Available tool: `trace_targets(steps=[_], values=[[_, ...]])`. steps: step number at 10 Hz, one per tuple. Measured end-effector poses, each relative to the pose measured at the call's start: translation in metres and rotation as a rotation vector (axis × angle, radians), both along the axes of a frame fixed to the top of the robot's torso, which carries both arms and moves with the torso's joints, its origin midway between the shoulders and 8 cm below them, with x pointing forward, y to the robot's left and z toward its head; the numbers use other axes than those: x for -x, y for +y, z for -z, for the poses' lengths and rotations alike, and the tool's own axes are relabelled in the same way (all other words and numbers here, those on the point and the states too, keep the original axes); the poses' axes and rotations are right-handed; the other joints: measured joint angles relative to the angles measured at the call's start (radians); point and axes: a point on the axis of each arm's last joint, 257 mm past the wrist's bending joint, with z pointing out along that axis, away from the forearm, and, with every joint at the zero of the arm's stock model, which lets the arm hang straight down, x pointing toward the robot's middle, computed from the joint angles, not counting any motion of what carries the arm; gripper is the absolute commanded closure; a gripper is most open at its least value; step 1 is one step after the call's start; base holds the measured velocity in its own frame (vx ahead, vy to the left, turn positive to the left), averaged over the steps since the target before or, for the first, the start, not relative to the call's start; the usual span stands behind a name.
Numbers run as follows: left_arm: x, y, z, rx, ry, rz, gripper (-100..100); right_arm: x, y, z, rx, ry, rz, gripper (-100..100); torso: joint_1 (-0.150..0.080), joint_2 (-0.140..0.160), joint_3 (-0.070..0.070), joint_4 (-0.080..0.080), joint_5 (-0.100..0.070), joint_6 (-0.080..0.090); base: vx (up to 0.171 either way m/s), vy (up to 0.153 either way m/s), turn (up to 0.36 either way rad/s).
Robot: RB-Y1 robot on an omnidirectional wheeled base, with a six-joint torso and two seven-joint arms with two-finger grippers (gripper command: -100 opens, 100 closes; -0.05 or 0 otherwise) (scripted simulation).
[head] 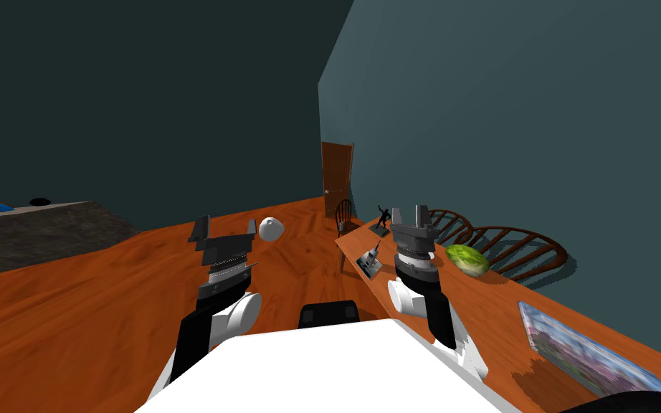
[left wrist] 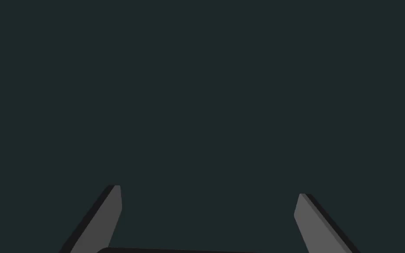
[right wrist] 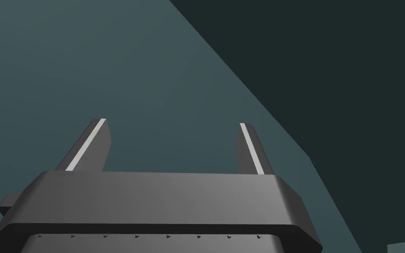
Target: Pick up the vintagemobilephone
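The vintage mobile phone (head: 371, 261) is a small grey handset with a thin antenna, lying near the left edge of the long orange-brown table (head: 508, 308). My right gripper (head: 409, 212) (right wrist: 173, 122) is raised over the table just right of the phone, pointing upward, open with nothing between its fingers. My left gripper (head: 226, 224) (left wrist: 209, 191) is held up over the floor well left of the table, open and empty.
On the table stand a black figurine (head: 382, 216), a green lettuce-like head (head: 467, 259) and a flat picture (head: 583, 353). Dark wooden chairs (head: 515, 247) line its far side. A white round object (head: 271, 229) lies on the floor, and a brown door (head: 336, 178) stands beyond.
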Motion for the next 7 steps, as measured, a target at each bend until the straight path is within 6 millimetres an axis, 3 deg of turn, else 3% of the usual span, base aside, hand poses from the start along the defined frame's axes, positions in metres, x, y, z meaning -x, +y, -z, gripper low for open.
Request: trace_targets(steps=[7], values=[[0.000,0.000,0.000,0.000,0.000,0.000,0,-0.045,0.026,0.047,-0.165,0.100,-0.317,-100,-0.001,0.002,0.001,0.000,0.000,0.000,-0.038,-0.013,0.023]])
